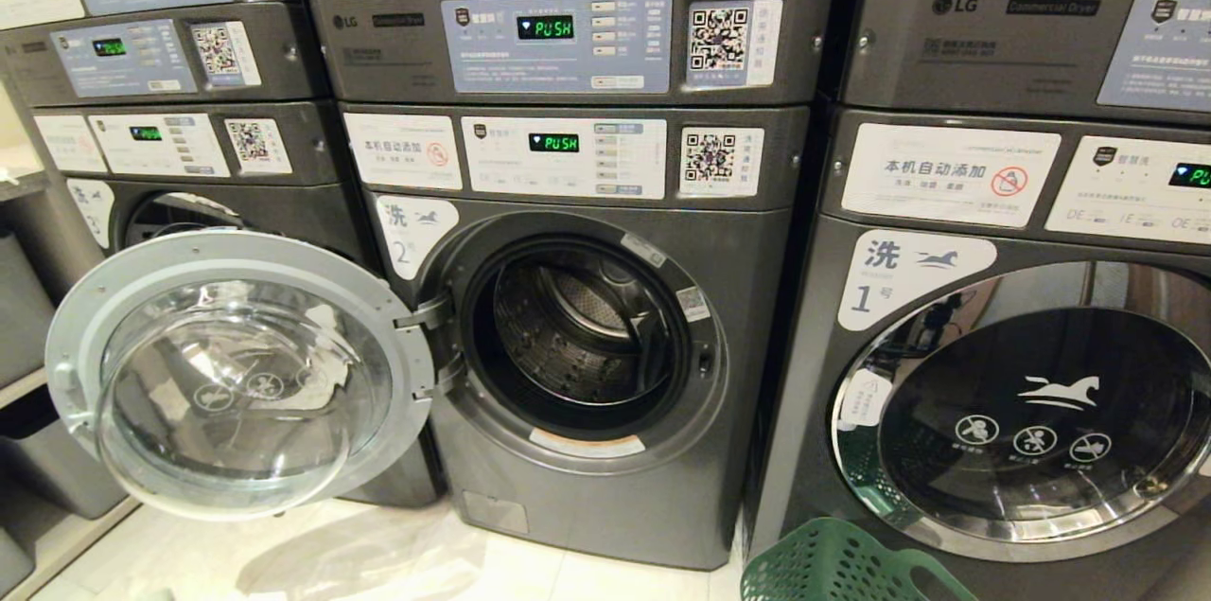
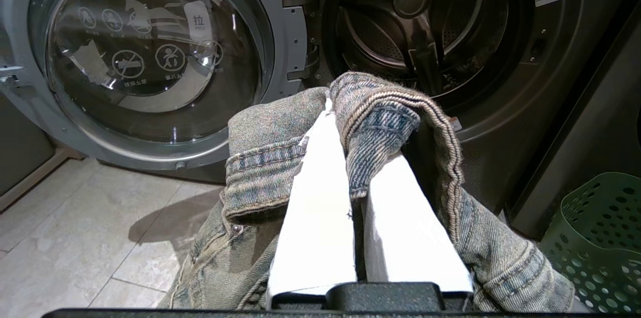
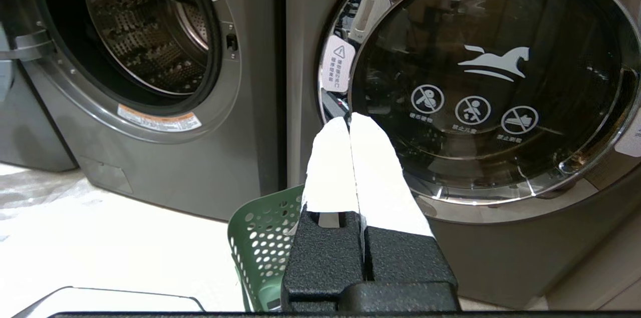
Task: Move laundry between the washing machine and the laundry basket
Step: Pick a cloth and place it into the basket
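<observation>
One garment, the denim jeans [image 2: 260,168], is clamped in your left gripper [image 2: 350,122], just short of the open washing machine [image 1: 605,450] drum [image 2: 420,22] at 12 o'clock. Your right gripper [image 3: 350,122], fingers together and empty, sits above the green laundry basket [image 3: 265,248]. Advance straight, clearing the door [image 1: 236,374] at 10 o'clock.

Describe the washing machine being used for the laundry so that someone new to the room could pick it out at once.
In the row of grey stacked machines, find the middle washing machine, labelled 2. Its round glass door hangs wide open to the left, showing a bare steel drum. The neighbour labelled 1, beside the green basket, has its door closed.
</observation>
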